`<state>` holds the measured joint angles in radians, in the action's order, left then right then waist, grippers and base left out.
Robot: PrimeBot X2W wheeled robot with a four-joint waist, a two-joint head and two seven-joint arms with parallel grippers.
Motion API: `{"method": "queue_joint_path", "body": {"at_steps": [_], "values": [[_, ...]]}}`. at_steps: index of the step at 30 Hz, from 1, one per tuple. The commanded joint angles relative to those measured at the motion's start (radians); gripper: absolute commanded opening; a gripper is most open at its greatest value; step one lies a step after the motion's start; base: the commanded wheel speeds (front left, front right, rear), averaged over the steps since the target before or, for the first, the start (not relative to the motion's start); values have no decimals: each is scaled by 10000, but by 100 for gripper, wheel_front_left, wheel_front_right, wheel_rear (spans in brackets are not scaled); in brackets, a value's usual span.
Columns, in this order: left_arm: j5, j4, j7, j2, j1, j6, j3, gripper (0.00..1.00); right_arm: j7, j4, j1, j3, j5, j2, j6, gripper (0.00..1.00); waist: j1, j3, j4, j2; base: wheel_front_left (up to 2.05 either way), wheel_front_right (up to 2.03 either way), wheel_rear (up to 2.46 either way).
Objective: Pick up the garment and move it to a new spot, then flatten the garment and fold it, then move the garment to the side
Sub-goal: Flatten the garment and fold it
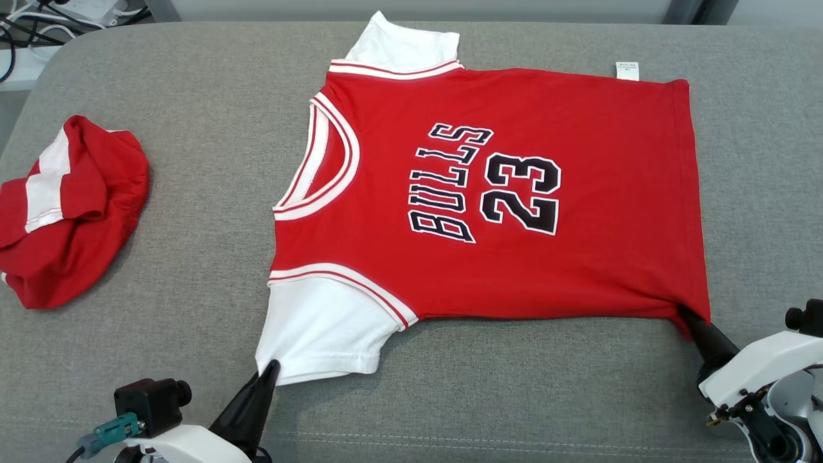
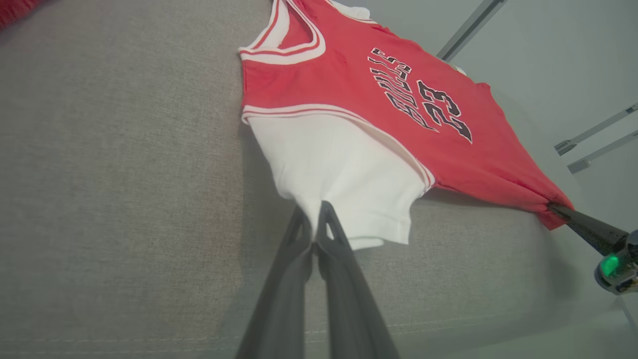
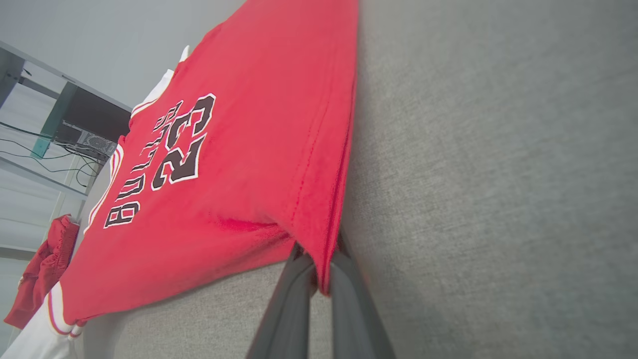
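Grey padded surface (image 1: pixel 193 193): a bare strip runs along my near side. There's more bare room left of the neck and right of the hem. The far edge is tight, with the far sleeve lying right at it. The left end rounds off near some cables (image 1: pixel 19 26).

Garment (image 1: pixel 598 212): red jersey with white sleeves, spread face-up mid-surface, neck to my left, hem to my right. It's mostly flat, but the near-right corner is bunched and pulled toward me. My read is a light, soft knit with no stiffness. It'll sag wherever it's unsupported and drag on this fabric cover rather than slide. Best held at corners and hems, where the doubled seams give a pinch something to bite. A two-point hold along the near edge suits a fold away from me.

Red bundle (image 1: pixel 71 212): a second red-and-white heap at the left end, well apart from the garment. It eats into the set-aside room on that side.

Near sleeve (image 1: pixel 321 328): white, flat, cuff toward me.

Left claw (image 1: pixel 270 370): closed tight, tips pinching the near sleeve's cuff corner.

Right claw (image 1: pixel 688 318): closed tight on the near hem corner, with cloth gathered round the tips.

White tag (image 1: pixel 627 71): sticks out at the far hem corner. Snag risk looks low.
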<state>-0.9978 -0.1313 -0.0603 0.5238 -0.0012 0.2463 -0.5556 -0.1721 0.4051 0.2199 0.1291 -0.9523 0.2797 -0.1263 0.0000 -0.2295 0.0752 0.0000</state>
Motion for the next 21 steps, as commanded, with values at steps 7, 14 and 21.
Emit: {"method": "queue_joint_path", "body": {"at_steps": [7,14,21], "values": [[-477,254,258,-26,-101,-476,104,100,-494,-425,-511,-406,94,-210,-44,94,0,228,218,0,0,0,0],[-346,957,414,128,-458,-749,-6,100,-354,-607,-784,-1077,508,-423,-44,100,0,388,194,0,0,0,0],[669,484,-627,613,-779,403,798,100,639,-1215,-1163,-2188,1466,-697,-44,100,0,592,136,0,0,0,0]]}}
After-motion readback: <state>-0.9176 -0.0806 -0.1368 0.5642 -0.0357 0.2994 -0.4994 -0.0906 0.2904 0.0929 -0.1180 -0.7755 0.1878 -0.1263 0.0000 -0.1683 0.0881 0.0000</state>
